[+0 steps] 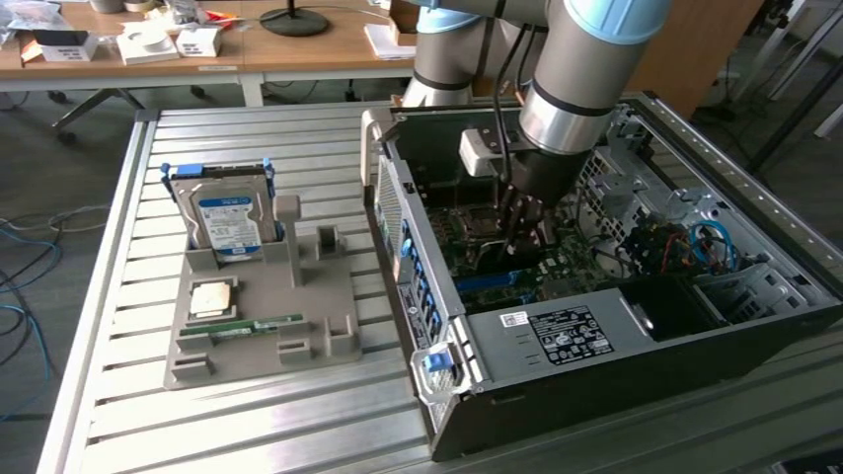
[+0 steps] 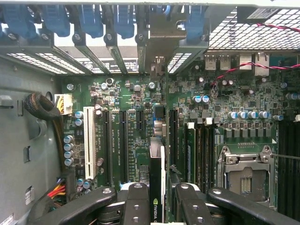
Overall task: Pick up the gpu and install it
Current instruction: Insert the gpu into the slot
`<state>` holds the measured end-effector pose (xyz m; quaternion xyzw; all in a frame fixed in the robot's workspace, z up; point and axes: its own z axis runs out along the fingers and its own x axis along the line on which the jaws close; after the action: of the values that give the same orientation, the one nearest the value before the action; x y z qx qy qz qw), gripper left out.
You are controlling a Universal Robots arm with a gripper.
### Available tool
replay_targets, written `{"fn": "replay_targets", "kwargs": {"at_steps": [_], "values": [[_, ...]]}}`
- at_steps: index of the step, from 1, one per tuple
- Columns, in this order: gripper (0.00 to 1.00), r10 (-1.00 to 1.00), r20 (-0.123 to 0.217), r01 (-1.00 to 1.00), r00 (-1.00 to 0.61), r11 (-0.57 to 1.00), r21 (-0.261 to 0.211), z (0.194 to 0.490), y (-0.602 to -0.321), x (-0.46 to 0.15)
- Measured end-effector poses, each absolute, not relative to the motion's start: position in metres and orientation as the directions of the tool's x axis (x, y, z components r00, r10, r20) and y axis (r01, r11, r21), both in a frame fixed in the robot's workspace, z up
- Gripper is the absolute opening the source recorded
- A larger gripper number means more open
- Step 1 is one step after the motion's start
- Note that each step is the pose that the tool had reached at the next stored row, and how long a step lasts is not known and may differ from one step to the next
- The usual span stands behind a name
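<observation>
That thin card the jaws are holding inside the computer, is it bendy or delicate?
Probably stiff: the gpu stands straight, edge-on, between the jaws. Likely fragile, being a thin board like the motherboard. It looks narrow, so it might tilt if pushed sideways.

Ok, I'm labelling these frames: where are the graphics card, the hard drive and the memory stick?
Graphics card point(image 2: 157, 183), wrist view, on its thin dark edge.
Hard drive point(image 1: 225, 223), exterior view, on its blue label.
Memory stick point(image 1: 244, 325), exterior view, middle of its green strip.
</observation>
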<state>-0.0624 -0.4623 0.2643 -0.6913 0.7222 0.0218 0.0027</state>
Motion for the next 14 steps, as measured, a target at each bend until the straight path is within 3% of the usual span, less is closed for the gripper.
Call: {"fn": "replay_targets", "kwargs": {"at_steps": [14], "values": [[0.26,-0.998,-0.034,-0.999,-0.043,0.042,0.021,0.2642,-0.4622,-0.0639]]}}
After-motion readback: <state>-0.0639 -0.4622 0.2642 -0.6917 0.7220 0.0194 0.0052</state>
